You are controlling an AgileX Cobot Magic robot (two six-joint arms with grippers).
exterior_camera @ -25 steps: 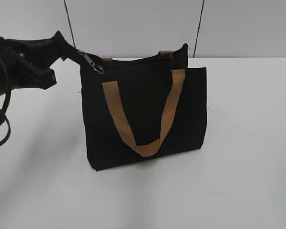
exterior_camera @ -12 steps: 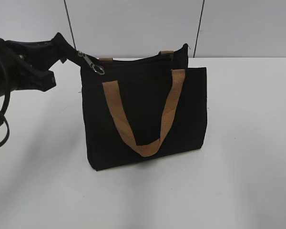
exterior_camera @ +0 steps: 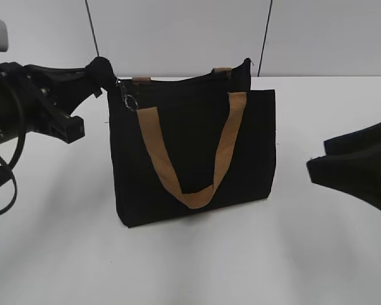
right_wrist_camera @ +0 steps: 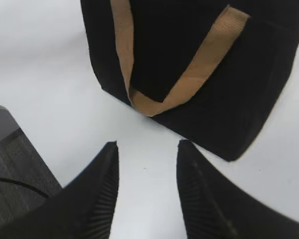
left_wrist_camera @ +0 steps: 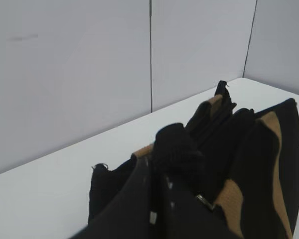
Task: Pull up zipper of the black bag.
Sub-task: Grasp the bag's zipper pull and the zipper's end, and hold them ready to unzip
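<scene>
The zipper (exterior_camera: pixel 178 81) runs along the top edge of the black bag (exterior_camera: pixel 193 152), and its small silver pull with the ring (exterior_camera: pixel 131 100) hangs at the bag's upper left corner in the exterior view, just below the tip of the left gripper (exterior_camera: pixel 101 70). The bag itself stands upright on the white table (exterior_camera: pixel 317 254), roughly in the middle of it, with a pale panelled wall (exterior_camera: pixel 178 32) behind. One tan strap (exterior_camera: pixel 190 159) droops in a long loop down the bag's front face; the ends of a second strap (exterior_camera: pixel 221 71) peek over the top edge at the back.

Now the left gripper: it sits right at that upper left corner of the bag, its dark tip pressed against the fabric. From the left wrist view the fingers (left_wrist_camera: pixel 177 149) look closed together over the corner, with the metal pull (left_wrist_camera: pixel 205 201) glinting just beside them, but whether they actually pinch the pull I cannot tell.

Over on the bag's right side, the right gripper (right_wrist_camera: pixel 147 174) hovers clear of the bag, well apart from it, jaws about half open with bare table showing between them and nothing held.
</scene>
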